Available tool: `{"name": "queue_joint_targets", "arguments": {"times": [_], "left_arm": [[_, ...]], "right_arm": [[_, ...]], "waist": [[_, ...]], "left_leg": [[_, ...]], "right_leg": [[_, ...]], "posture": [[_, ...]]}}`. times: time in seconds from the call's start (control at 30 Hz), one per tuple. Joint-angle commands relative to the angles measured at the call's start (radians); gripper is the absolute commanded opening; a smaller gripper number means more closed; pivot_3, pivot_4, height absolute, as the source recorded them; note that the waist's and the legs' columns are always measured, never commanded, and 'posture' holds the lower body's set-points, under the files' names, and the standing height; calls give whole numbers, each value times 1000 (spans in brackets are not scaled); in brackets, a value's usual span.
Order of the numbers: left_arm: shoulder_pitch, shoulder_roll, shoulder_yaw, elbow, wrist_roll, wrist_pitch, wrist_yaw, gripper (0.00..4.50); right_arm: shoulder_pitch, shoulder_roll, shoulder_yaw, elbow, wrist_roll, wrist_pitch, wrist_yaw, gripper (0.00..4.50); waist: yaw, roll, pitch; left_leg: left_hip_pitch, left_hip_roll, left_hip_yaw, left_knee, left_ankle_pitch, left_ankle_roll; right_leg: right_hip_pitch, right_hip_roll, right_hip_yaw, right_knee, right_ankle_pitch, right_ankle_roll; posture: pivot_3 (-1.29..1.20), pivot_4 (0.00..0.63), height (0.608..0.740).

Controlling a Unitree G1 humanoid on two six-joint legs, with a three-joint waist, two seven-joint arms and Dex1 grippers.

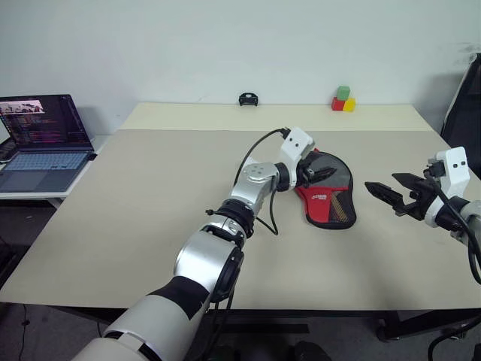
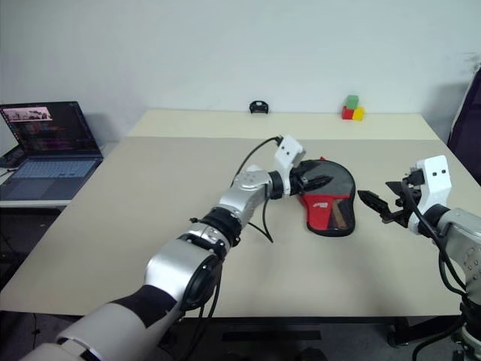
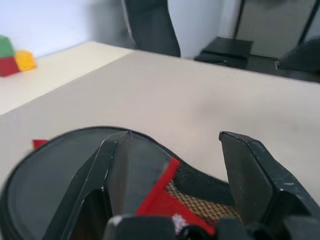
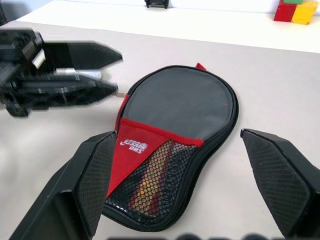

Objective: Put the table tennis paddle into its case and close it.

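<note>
A laptop (image 1: 43, 139) stands open on a side desk at the far left, just off the table's (image 1: 135, 218) edge. On the beige table top, the left gripper (image 1: 322, 171) reaches in above the rounded end of the case (image 4: 175, 145); its two black fingers stand moderately apart and hold nothing. Whether a fingertip touches the fabric cannot be told. The case lies flat near the middle of the table, a black paddle-shaped pouch with a red panel, white lettering and a mesh pocket at its narrow end, which points toward the robot. Through the mesh a striped wooden handle of the paddle (image 4: 150, 192) shows dimly, so the paddle sits inside the case. Whether the zip is fully shut cannot be told. To the right of the case, apart from it, the right gripper (image 1: 392, 194) hangs above the table with its fingers spread wide and empty, pointing toward the case. At the far edge of the table sit a small black object (image 1: 249, 99) and, further right, a cluster of red, green and yellow blocks (image 1: 343, 100).
</note>
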Motion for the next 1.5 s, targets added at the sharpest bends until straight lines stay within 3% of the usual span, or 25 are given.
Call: {"name": "queue_joint_targets", "arguments": {"times": [0.03, 0.23, 0.43, 0.63, 1.0, 1.5], "left_arm": [[17, 49, 21, -73, -13, -35, -45, 3064], [211, 183, 25, -362, -44, 57, -139, 3064], [481, 310, 39, -802, -83, 273, -102, 3064], [591, 372, 48, -1047, -118, 414, -49, 3064], [588, 408, 42, -1102, -143, 466, -18, 3064], [570, 432, 24, -1091, -165, 462, -25, 3064]], "right_arm": [[-24, 17, 12, 45, 12, -16, -6, 4333], [-121, 37, 117, 247, -25, -42, 20, 4424], [-251, 45, 272, 539, -156, -179, 78, 4424], [-358, 83, 374, 837, -290, -366, 120, 4424], [-503, 115, 395, 1193, -411, -552, 145, 4424], [-497, 154, 394, 1250, -441, -513, 191, 4424]], "waist": [[-1, 0, 0], [-13, 1, 0], [-12, 1, 0], [1, 1, 0], [-8, 1, 0], [-10, 0, -1]], "left_leg": [[0, 0, 0, 0, 0, 0], [0, 0, 0, 0, 0, 0], [0, 2, 0, 0, 0, 0], [-1, 1, -1, 2, 0, 0], [0, 1, -1, 2, 0, -1], [0, 2, 0, 2, 0, -1]], "right_leg": [[0, 0, 0, 0, 0, 0], [0, -1, 1, 0, 0, 0], [0, -1, 1, 0, 0, 0], [0, -2, 1, 0, 0, 0], [1, -2, 0, 0, 0, -1], [1, -2, 0, 0, 0, -1]], "posture": [[0, 150, 740], [0, 150, 740], [0, 150, 740], [0, 150, 740], [0, 150, 740], [0, 150, 740]]}}
